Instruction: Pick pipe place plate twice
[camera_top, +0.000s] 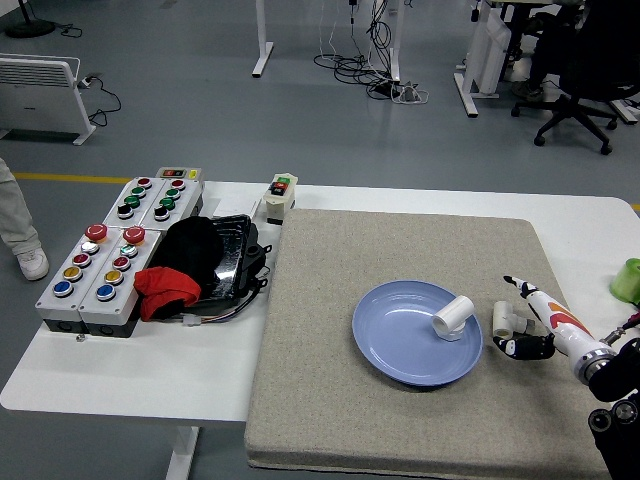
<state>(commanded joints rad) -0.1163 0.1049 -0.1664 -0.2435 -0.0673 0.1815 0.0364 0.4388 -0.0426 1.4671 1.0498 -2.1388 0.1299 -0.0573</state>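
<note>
Grey workshop floor with desks and cables is stretching behind the white tabletop (150, 380), and a large grey mat (330, 300) is covering the tabletop's right half. Left of the mat, button boxes (105, 255) and a black tray (225, 262) holding black and red cloth are sitting well away from the action. On the mat, the blue plate (400, 345) is carrying one white pipe elbow (453, 318) at its right rim, so one placement looks finished. A second pipe piece (504, 319) is lying on the mat just right of the plate, apart from it. The right hand (535, 325) is hanging just right of that piece, fingers loosened and grasping nothing; it is the only hand showing, so the nearer by default. The piece is lying plate-side of the hand, its long axis seemingly flat, though it is too small to be certain. Nothing is standing between them; the pipe already on the plate is crowding the near rim.
</note>
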